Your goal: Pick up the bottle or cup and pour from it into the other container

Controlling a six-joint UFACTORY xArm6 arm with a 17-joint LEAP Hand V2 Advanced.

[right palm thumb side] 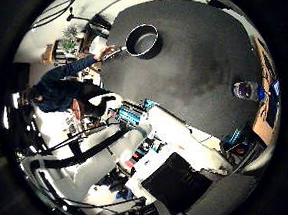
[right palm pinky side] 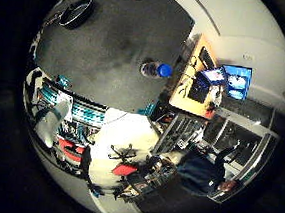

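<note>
A small clear bottle with a blue cap [right palm pinky side: 156, 70] stands on the dark grey table [right palm pinky side: 108, 43] near its edge; it also shows in the thumb side view [right palm thumb side: 246, 90]. A black saucepan [right palm thumb side: 141, 39] with a long handle sits on the far part of the table, away from the bottle. A person's hand [right palm thumb side: 109, 54] is at the pan's handle. The pan also shows in the little finger side view [right palm pinky side: 75, 12].
An orange desk [right palm pinky side: 189, 91] with a lit monitor [right palm pinky side: 230, 82] stands beyond the table's bottle side. Chairs and red items [right palm pinky side: 122, 168] sit on the light floor below. The arm's white body [right palm thumb side: 180, 166] fills the space beside the table.
</note>
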